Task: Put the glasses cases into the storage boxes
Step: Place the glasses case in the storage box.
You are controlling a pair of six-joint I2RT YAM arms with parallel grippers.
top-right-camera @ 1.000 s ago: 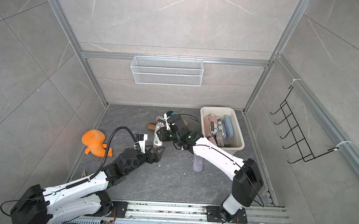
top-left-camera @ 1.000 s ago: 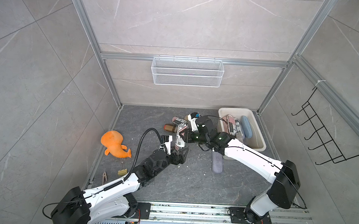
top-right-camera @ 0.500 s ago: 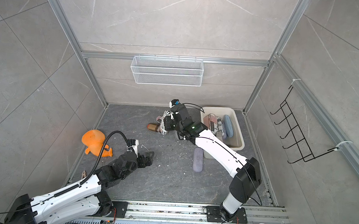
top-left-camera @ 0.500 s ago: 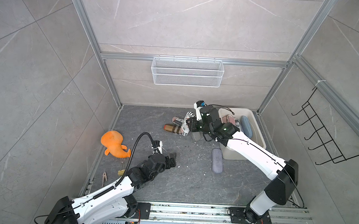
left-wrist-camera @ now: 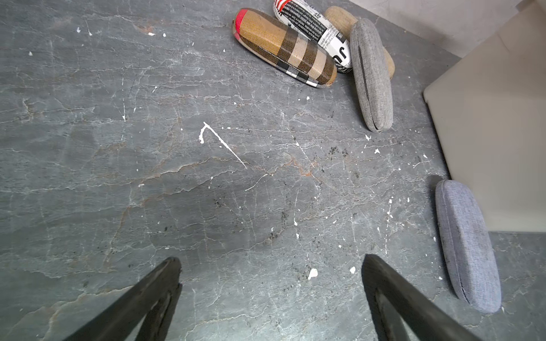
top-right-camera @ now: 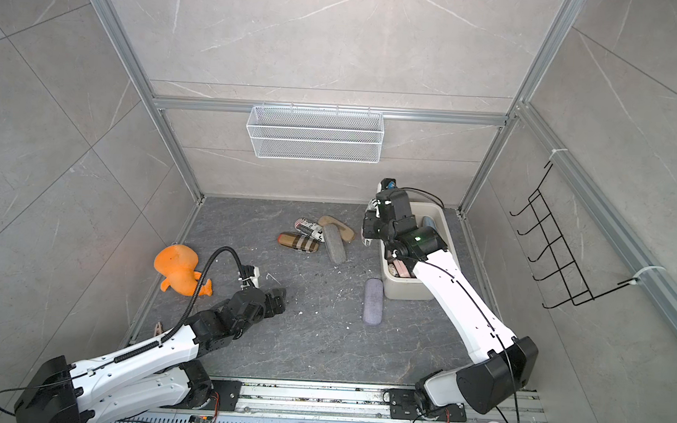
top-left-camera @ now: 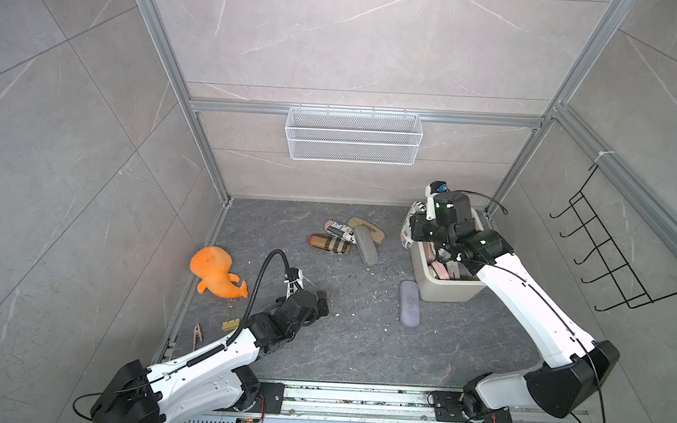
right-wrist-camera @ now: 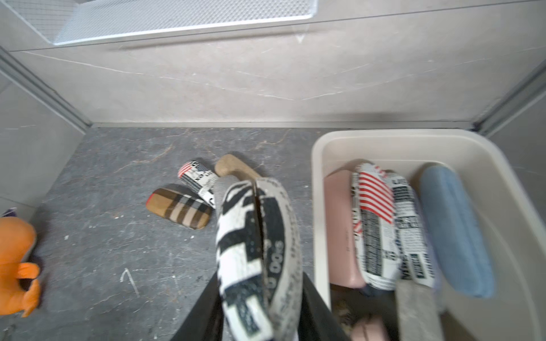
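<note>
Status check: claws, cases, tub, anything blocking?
Right claw shut on newspaper-print case, beside the tub, not yet over it. Left claw open, empty, above bare floor. Five cases on the floor. Nothing blocking the tub.

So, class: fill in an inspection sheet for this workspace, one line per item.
Surface: grey slate floor, white flecks.
Job's things: newspaper-print case held beside the cream tub; four cases clustered on the floor; lilac case beside the tub.
Clutter: orange plush toy, clips.
Hands: left hand open, empty; right hand gripping the case.
Cables: black hose on left arm.
Surroundings: wire basket, wall hooks.
</note>
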